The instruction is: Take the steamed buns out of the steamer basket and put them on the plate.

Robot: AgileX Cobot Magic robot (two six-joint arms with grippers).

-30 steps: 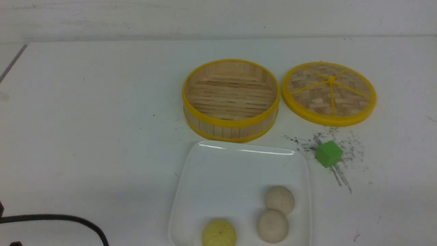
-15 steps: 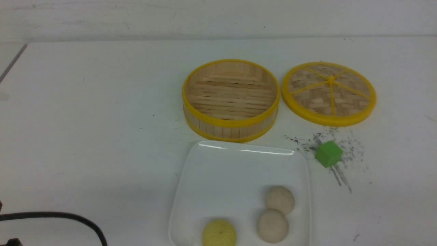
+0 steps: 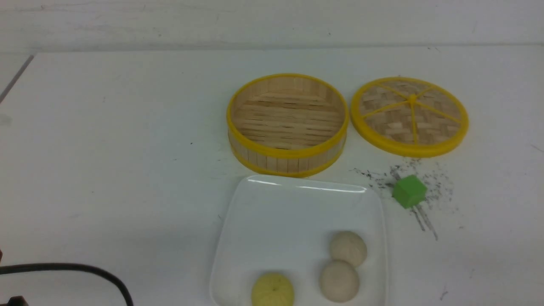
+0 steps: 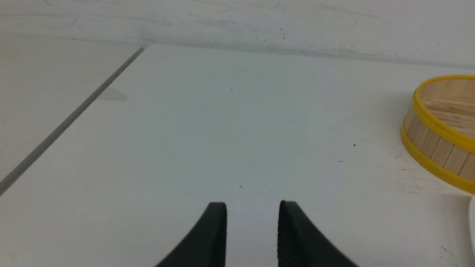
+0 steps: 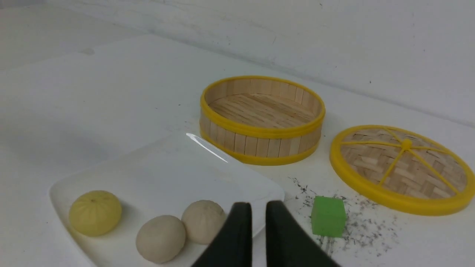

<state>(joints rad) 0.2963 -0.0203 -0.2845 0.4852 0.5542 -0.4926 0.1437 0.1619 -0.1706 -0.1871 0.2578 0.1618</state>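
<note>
The steamer basket (image 3: 287, 159) stands empty at mid-table; it also shows in the right wrist view (image 5: 259, 144) and at the edge of the left wrist view (image 4: 438, 148). The white plate (image 3: 293, 204) lies just in front of it. On the plate's near part sit two cream-white buns (image 3: 348, 248) (image 3: 339, 280) and a pale yellow-green bun (image 3: 272, 290). My right gripper (image 5: 258, 204) hangs near the plate's corner beside a cream bun (image 5: 203, 221), its jaws nearly together and empty. My left gripper (image 4: 252, 204) is open and empty over bare table, left of the basket.
The flat woven lid (image 3: 410, 114) lies right of the basket. A green cube (image 3: 409, 191) sits on dark scuff marks right of the plate. A black cable (image 3: 85, 270) curves across the near left corner. The table's left edge (image 4: 74, 115) shows in the left wrist view.
The black cable at the near left has shifted slightly and a dark part at the left edge has slipped out of view. Basket, plate and buns have not moved.
</note>
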